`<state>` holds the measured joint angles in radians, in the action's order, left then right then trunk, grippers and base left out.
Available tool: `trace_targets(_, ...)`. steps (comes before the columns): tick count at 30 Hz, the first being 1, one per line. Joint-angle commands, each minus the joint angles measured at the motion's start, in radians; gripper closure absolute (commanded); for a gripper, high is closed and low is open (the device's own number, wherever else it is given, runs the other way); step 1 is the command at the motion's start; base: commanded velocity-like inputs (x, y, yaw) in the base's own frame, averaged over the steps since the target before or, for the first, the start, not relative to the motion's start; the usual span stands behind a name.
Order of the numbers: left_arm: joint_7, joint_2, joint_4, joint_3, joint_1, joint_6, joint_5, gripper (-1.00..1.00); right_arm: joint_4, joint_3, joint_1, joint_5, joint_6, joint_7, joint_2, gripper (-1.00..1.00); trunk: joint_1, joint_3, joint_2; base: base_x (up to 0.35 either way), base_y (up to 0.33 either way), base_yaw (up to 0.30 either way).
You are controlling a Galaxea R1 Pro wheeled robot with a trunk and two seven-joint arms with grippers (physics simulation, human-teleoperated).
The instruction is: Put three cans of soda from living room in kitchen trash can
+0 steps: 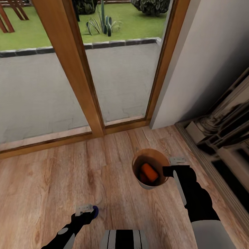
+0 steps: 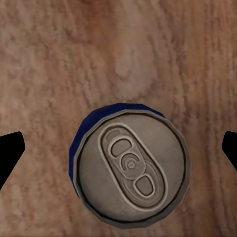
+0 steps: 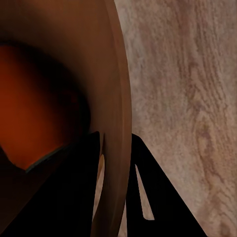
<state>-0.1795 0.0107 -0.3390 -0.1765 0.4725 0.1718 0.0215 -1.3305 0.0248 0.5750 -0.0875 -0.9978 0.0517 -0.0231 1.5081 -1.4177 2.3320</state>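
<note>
Pinching the trash can [image 1: 149, 185] rim, the right tool [image 1: 175, 165] steadies it, orange can [image 1: 149, 172] inside. The left tool [image 1: 85, 209] hangs wide over the upright blue can [image 2: 129, 165] on the floor [image 1: 48, 180], apparently lining up a grab.

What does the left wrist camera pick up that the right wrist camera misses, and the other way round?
Left wrist view alone: the blue soda can seen from above, pull tab up, standing on the floor between the left end effector's spread fingers. Right wrist view alone: the trash can's wall, glossy brown inside, with the right end effector's fingers closed on either side of it, and an orange glow within. Both share the wood plank floor.
</note>
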Motion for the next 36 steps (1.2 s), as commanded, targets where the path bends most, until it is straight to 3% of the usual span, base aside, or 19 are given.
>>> trace_targets(1, 0.000, 0.000, 0.000, 0.000, 0.000, 0.000, 0.000, -1.00, 0.000, 0.000, 0.000, 0.012, 0.001, -0.004, 0.000, 1.00, 0.000, 0.000, 0.000, 0.000, 0.000, 0.000)
trace_targets(5, 0.000, 0.000, 0.000, 0.000, 0.000, 0.000, 0.000, -1.00, 0.000, 0.000, 0.000, 0.012, 0.001, -0.004, 0.000, 1.00, 0.000, 0.000, 0.000, 0.000, 0.000, 0.000)
trace_targets(17, 0.000, 0.000, 0.000, 0.000, 0.000, 0.000, 0.000, -1.00, 0.000, 0.000, 0.000, 0.012, 0.001, -0.004, 0.000, 1.00, 0.046, -0.038, 0.084, 0.000, 0.000, 0.000)
trace_targets(36, -0.001, 0.001, 0.000, 0.002, 0.000, 0.000, 0.000, -1.00, 0.000, 0.000, 0.000, 0.012, 0.001, -0.004, 0.000, 1.00, 0.054, -0.044, 0.098, 0.000, 0.000, 0.000)
